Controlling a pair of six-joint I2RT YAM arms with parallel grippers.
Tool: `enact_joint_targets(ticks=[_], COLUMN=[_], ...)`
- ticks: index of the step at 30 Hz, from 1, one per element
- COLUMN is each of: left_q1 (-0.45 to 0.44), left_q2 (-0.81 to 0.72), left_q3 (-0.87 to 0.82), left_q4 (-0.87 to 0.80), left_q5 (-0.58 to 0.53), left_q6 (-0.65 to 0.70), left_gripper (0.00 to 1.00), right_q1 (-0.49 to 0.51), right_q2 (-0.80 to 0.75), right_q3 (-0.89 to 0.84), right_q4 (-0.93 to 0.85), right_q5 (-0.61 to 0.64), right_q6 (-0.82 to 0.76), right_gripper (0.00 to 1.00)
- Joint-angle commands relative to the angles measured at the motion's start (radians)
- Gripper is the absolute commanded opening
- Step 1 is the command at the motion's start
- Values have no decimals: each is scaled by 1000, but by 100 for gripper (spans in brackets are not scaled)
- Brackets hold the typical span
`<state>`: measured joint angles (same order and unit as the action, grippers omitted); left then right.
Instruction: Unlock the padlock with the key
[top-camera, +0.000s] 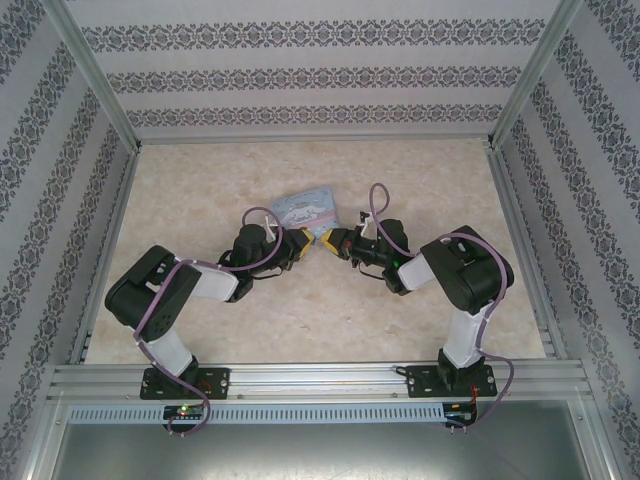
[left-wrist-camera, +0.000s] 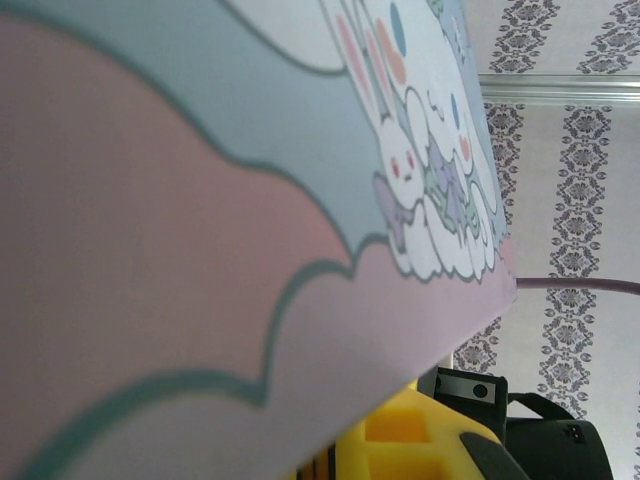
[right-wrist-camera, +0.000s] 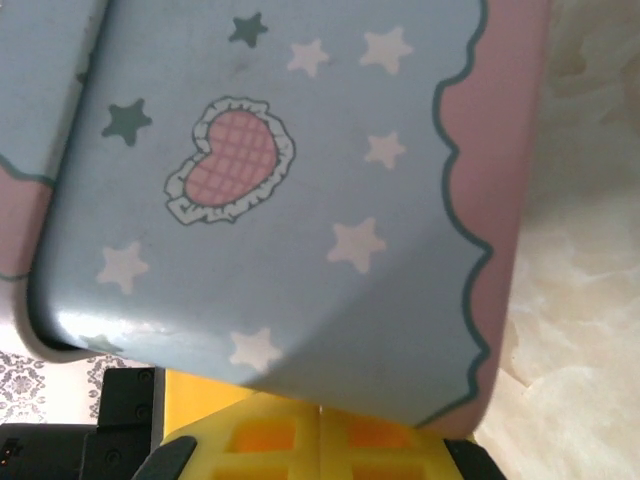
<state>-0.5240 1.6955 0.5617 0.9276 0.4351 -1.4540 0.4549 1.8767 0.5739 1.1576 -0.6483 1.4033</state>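
Note:
The pastel-blue tin (top-camera: 303, 210) with the white cartoon dog lies at mid-table. Both grippers meet at its near corner: my left gripper (top-camera: 303, 244) from the left, my right gripper (top-camera: 337, 243) from the right, almost tip to tip. In the right wrist view the tin's starred side (right-wrist-camera: 300, 200) hangs over my right gripper (right-wrist-camera: 320, 415), whose yellow fingers (right-wrist-camera: 265, 440) press together along a thin seam; nothing shows between them. In the left wrist view the tin (left-wrist-camera: 200, 200) covers most of my yellow fingers (left-wrist-camera: 410, 440), so their gap is hidden. The padlock and the key are hidden.
Patterned walls (top-camera: 60, 200) and metal rails (top-camera: 320, 380) close in the marble-look tabletop (top-camera: 420, 180). Bare tabletop (right-wrist-camera: 580, 300) shows beside the tin in the right wrist view. The right arm's black housing (left-wrist-camera: 470, 385) sits just beyond my left fingers.

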Motion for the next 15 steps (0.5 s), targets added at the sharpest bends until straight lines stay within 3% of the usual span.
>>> enact_joint_targets(ticks=[1, 9, 15], left_q1=[-71, -74, -79], left_q2=[2, -8, -27], left_q3=[47, 46, 53], left_q4=[211, 173, 114], left_q5=[246, 219, 189], left_q6=[-41, -24, 8], left_gripper=[0, 0, 0], right_q1=[7, 27, 116], right_q2=[35, 13, -39], right_q3=[37, 27, 29], right_q4=[23, 24, 32], right_q5=[16, 23, 69], right_q6=[-28, -22, 5], right_gripper=[0, 0, 0])
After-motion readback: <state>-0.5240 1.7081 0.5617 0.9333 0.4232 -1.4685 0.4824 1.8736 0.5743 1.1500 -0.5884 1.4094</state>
